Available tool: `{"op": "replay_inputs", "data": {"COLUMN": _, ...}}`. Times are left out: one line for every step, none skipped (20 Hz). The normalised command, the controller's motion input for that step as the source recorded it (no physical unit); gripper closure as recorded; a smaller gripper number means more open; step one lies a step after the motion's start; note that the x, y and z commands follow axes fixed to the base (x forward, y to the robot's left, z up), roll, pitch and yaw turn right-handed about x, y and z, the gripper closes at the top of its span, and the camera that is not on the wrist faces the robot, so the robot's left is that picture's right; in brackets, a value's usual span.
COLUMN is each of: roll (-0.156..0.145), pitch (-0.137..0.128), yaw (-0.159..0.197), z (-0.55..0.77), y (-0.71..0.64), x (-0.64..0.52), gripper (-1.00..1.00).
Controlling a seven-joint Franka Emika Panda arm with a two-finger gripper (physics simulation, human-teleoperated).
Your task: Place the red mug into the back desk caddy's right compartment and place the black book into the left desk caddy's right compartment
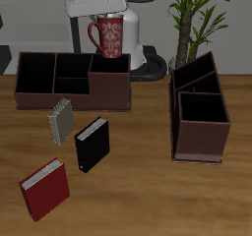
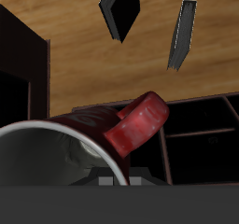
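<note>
My gripper (image 1: 106,20) is shut on the red mug (image 1: 108,35), a red mug with white markings, and holds it upright just above the back desk caddy (image 1: 59,100), over its end compartment (image 1: 110,83). In the wrist view the mug (image 2: 89,139) fills the lower left of the frame, with its handle (image 2: 140,120) sticking out over the caddy's dark dividers (image 2: 201,125). The black book (image 1: 94,145) stands upright on the table in front of the back caddy; it also shows in the wrist view (image 2: 121,8). The left desk caddy (image 1: 202,147) stands apart, beside the plant.
A grey-covered book (image 1: 61,120) leans next to the black book and shows in the wrist view (image 2: 184,34). A red book (image 1: 45,189) lies near the table's front edge. A potted plant (image 1: 192,14) stands behind the left desk caddy.
</note>
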Motion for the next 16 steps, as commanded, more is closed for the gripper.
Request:
{"op": "replay_inputs", "data": {"roll": -0.055, "pitch": 0.019, "yaw": 0.025, "z": -0.02, "y": -0.17, "x": 0.06, "gripper": 1.00}}
{"op": "replay_inputs", "data": {"roll": 0.024, "pitch": 0.036, "yaw": 0.045, "z": -0.10, "y": -0.04, "x": 0.00, "gripper": 1.00}}
{"op": "replay_inputs", "data": {"roll": -0.075, "pitch": 0.022, "yaw": 0.007, "z": -0.14, "y": -0.19, "x": -0.03, "gripper": 1.00}}
{"op": "replay_inputs", "data": {"roll": 0.006, "pitch": 0.044, "yaw": 0.058, "z": -0.21, "y": -0.01, "x": -0.05, "gripper": 1.00}}
{"op": "replay_inputs", "data": {"roll": 0.036, "pitch": 0.044, "yaw": 0.086, "z": -0.21, "y": 0.01, "x": -0.08, "gripper": 1.00}}
{"op": "replay_inputs", "data": {"roll": -0.036, "pitch": 0.039, "yaw": 0.016, "z": -0.25, "y": -0.07, "x": -0.07, "gripper": 1.00}}
{"op": "replay_inputs", "data": {"roll": 0.007, "pitch": 0.040, "yaw": 0.064, "z": -0.22, "y": 0.00, "x": -0.13, "gripper": 1.00}}
{"op": "replay_inputs", "data": {"roll": -0.004, "pitch": 0.044, "yaw": 0.056, "z": -0.25, "y": -0.10, "x": -0.05, "gripper": 1.00}}
{"op": "replay_inputs", "data": {"roll": -0.022, "pitch": 0.026, "yaw": 0.015, "z": -0.13, "y": -0.06, "x": -0.07, "gripper": 1.00}}
{"op": "replay_inputs", "data": {"roll": -0.005, "pitch": 0.033, "yaw": 0.053, "z": -0.15, "y": -0.07, "x": -0.08, "gripper": 1.00}}
{"op": "replay_inputs", "data": {"roll": -0.005, "pitch": -0.004, "yaw": 0.065, "z": -0.12, "y": -0.06, "x": -0.34, "gripper": 1.00}}
{"op": "replay_inputs", "data": {"roll": -0.022, "pitch": -0.003, "yaw": 0.053, "z": -0.07, "y": 0.02, "x": -0.18, "gripper": 1.00}}
{"op": "replay_inputs", "data": {"roll": 0.000, "pitch": 0.000, "yaw": 0.000, "z": 0.00, "y": -0.02, "x": -0.05, "gripper": 1.00}}
{"op": "replay_inputs", "data": {"roll": 0.038, "pitch": 0.028, "yaw": 0.082, "z": -0.21, "y": 0.08, "x": -0.19, "gripper": 1.00}}
{"op": "replay_inputs", "data": {"roll": 0.016, "pitch": 0.007, "yaw": 0.049, "z": -0.11, "y": 0.09, "x": -0.03, "gripper": 1.00}}
{"op": "replay_inputs", "data": {"roll": 0.006, "pitch": -0.004, "yaw": 0.100, "z": -0.12, "y": 0.02, "x": -0.05, "gripper": 1.00}}
